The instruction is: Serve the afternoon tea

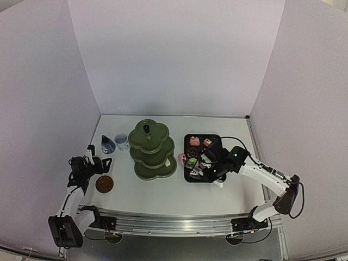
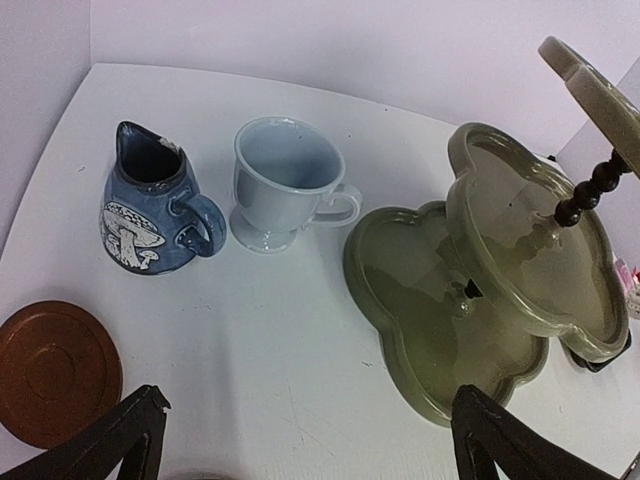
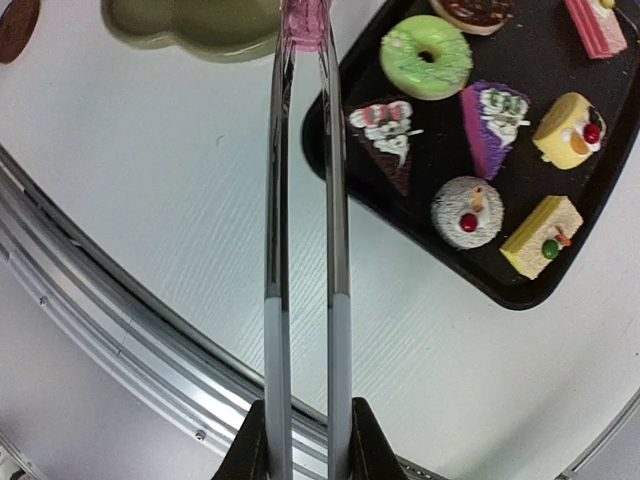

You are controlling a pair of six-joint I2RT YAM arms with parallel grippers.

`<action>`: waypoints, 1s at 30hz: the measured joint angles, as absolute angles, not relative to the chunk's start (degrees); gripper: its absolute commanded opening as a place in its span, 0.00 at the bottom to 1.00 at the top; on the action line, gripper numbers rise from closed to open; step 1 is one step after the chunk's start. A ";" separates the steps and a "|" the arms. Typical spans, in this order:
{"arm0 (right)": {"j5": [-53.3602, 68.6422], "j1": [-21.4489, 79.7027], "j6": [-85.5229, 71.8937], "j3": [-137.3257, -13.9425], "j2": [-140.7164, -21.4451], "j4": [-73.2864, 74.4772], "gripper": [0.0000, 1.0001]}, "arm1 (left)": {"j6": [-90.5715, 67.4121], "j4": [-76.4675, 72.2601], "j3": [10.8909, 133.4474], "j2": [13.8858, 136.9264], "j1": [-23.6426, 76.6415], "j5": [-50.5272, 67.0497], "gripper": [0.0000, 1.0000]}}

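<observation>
Three o'clock of the stand (image 1: pixel 154 169), right gripper (image 3: pixel 308 440) pinching tongs (image 3: pixel 305 200) around a pink pastry (image 3: pixel 303 25), tray (image 3: pixel 525 190) beside, nine o'clock, left gripper (image 2: pixel 310 440) spread near jug (image 2: pixel 150 215), cup (image 2: pixel 285 185), saucer (image 2: pixel 55 370).

black tray (image 3: pixel 520 50) on white table (image 1: pixel 163 190), metal tongs (image 3: pixel 278 200) beside it, brown saucer (image 2: pixel 55 370) left

The stand (image 1: pixel 154 149) fills the middle, cup (image 1: pixel 122 142) and jug (image 1: pixel 107 144) close on its left, tray (image 3: pixel 437 140) just right, tongs (image 3: pixel 277 200) crossing that narrow gap. The table (image 1: pixel 163 198) has an open near strip, except a brown saucer (image 1: pixel 104 184) at near left.
</observation>
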State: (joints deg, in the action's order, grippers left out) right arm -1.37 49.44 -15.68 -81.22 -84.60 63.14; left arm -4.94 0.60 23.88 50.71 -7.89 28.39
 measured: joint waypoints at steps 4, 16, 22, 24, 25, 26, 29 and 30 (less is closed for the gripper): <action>-1.52 55.49 -17.54 -80.64 -84.66 61.54 0.00 | -4.82 0.75 23.72 50.11 -8.01 28.64 1.00; -1.71 59.80 -17.39 -89.35 -100.51 56.21 0.00 | -6.17 -0.81 21.93 47.66 -7.99 28.87 1.00; -1.45 59.77 -16.59 -95.09 -107.47 55.04 0.00 | -6.41 -2.10 21.97 50.83 -7.97 31.06 1.00; -1.44 59.77 -16.51 -96.70 -109.07 54.92 0.00 | -5.89 -3.00 22.03 52.26 -7.77 32.80 1.00; -1.45 59.77 -16.43 -97.59 -109.87 54.93 0.00 | -5.50 -3.55 22.07 53.05 -7.54 33.53 0.99; -1.43 59.77 -16.36 -98.58 -110.72 54.94 0.00 | -4.91 -4.10 22.11 53.83 -7.12 34.13 0.99; -1.26 59.77 -16.08 -102.14 -113.73 54.87 0.00 | -2.35 -5.21 22.41 55.84 -5.12 35.60 0.99; -1.27 59.77 -16.04 -103.39 -114.92 54.67 0.00 | -1.49 -5.41 22.55 56.27 -4.54 36.08 0.99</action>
State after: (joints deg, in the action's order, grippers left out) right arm -1.27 59.77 -16.04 -103.39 -114.92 54.67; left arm -1.49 -5.41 22.55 56.27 -4.54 36.08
